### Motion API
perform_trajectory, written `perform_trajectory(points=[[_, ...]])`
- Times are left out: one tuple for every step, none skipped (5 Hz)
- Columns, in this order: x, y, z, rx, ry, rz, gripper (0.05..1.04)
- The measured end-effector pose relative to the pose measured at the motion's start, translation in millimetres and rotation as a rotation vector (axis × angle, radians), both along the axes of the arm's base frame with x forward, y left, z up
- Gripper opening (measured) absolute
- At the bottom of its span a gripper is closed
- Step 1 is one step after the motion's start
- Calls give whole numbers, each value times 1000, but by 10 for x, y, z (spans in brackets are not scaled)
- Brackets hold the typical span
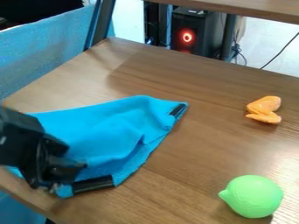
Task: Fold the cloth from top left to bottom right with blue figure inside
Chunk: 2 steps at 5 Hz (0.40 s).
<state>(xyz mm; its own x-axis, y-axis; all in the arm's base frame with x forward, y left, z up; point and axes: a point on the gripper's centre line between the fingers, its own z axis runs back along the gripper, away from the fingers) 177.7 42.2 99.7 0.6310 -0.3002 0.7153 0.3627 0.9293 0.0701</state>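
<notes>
- At the far left, a blue fabric panel (35, 57) stood along the table (187, 175); its upper edge sloped up toward the right.
- At the near left, the black gripper (57, 180) hung low over the near left part of the cloth (116, 127), hiding some of it; whether its end was spread, pressed together or pinching the fabric, I could not tell.
- The bright blue cloth lay on the left half of the wooden table, running from the left edge, behind the gripper, to a corner near the middle; soft folds crossed its surface, and a rougher strip showed along its near right side.
- Just right of the gripper, a black band (93, 183) crossed the cloth's near edge; a shorter black band (177, 109) marked its far right corner.
- Beyond the table's far edge stood a black computer tower (196, 33) with a glowing red ring; a dark post (228, 37) rose just right of it.
- At the near right sat a light green, lemon-shaped object (251, 197), its small tip pointing left.
- At the far right lay an orange object (264, 107) in two lobes, well apart from the cloth.
</notes>
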Motion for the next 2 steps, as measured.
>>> perform_trajectory(points=[[29,155,250,37,97,-11,1005],[59,303,560,36,78,48,1000]])
